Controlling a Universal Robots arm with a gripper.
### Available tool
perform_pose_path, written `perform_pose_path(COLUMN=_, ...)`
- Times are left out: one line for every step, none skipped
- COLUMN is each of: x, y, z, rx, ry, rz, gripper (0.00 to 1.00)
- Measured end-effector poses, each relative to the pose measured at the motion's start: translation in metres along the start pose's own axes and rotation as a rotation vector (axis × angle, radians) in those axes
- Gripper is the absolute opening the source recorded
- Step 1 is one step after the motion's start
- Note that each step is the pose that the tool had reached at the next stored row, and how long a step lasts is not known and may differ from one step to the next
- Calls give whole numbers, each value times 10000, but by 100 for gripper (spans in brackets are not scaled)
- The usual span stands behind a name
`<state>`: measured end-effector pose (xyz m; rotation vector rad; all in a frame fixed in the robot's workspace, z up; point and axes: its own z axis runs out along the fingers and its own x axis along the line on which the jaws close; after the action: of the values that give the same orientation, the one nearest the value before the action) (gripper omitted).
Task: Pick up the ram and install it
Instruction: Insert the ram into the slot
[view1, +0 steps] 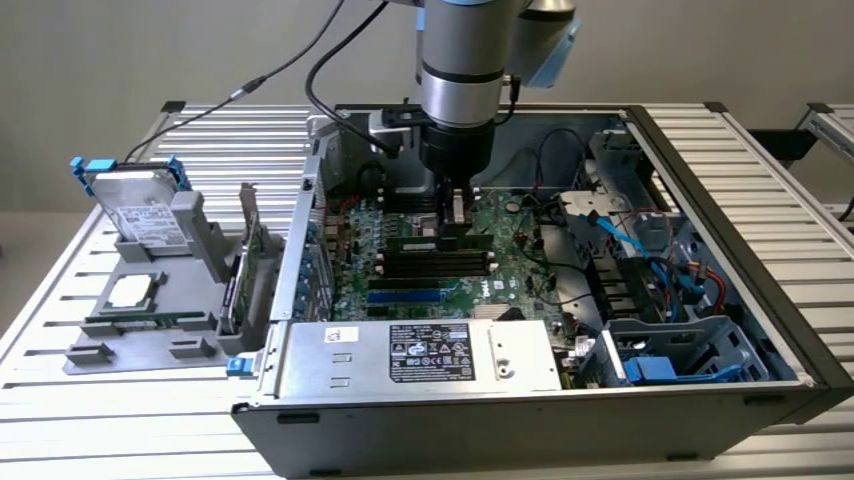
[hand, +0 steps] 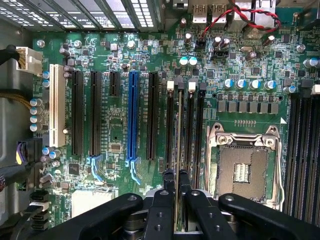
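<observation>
Ram (hand: 177, 140), edge-on, is pinched in the end effector (hand: 176, 176), chips hidden.

Light cool, diffuse, from overhead; no hard shadows. Exterior view: motherboard (view1: 358, 270) moderately lit, soft arm shade across its middle. Power supply (view1: 427, 352) in front of motherboard brightest, mild sheen. Case (view1: 534, 430) interior to exterior view's right of motherboard dimmer. Wrist view: socket frame (hand: 243, 131) on motherboard (hand: 115, 135) glints. Gripper (hand: 177, 180) black, clamped on ram (hand: 178, 150), pale edge-on line against motherboard.

Only the DELL logo on the motherboard is readable: print on the power supply label (view1: 430, 352) and hard drive label (view1: 138, 218) is too small.
</observation>
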<state>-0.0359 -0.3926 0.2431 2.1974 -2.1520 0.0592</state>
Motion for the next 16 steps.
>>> perform_pose_path(x=0, y=0, z=0, rx=0, ry=0, rz=0, gripper=14)
perform_pose_path(x=0, y=0, z=0, rx=0, ry=0, rz=0, gripper=14)
perform_pose_path(x=0, y=0, z=0, rx=0, ry=0, rz=0, gripper=14)
perform_pose_path(x=0, y=0, z=0, rx=0, ry=0, rz=0, gripper=14)
perform_pose_path(x=0, y=0, z=0, rx=0, ry=0, rz=0, gripper=14)
perform_pose_path(x=0, y=0, z=0, rx=0, ry=0, rz=0, gripper=14)
perform_pose_path(x=0, y=0, z=0, rx=0, ry=0, rz=0, gripper=14)
perform_pose_path(x=0, y=0, z=0, rx=0, ry=0, rz=0, gripper=14)
perform_pose_path(x=0, y=0, z=0, rx=0, ry=0, rz=0, gripper=14)
perform_pose_path(x=0, y=0, z=0, rx=0, ry=0, rz=0, gripper=14)
perform_pose_path(x=0, y=6, z=2, rx=0, ry=0, rz=0, gripper=14)
perform_pose_path(x=0, y=15, z=11, rx=1, ry=-2, rz=-2, gripper=14)
perform_pose_path(x=4, y=19, z=25, rx=1, ry=-2, rz=-3, gripper=14)
perform_pose_path(x=8, y=23, z=41, rx=0, ry=-1, rz=-4, gripper=14)
perform_pose_path(x=10, y=26, z=60, rx=0, ry=0, rz=-4, gripper=14)
perform_pose_path(x=13, y=27, z=78, rx=-5, ry=0, rz=-6, gripper=14)
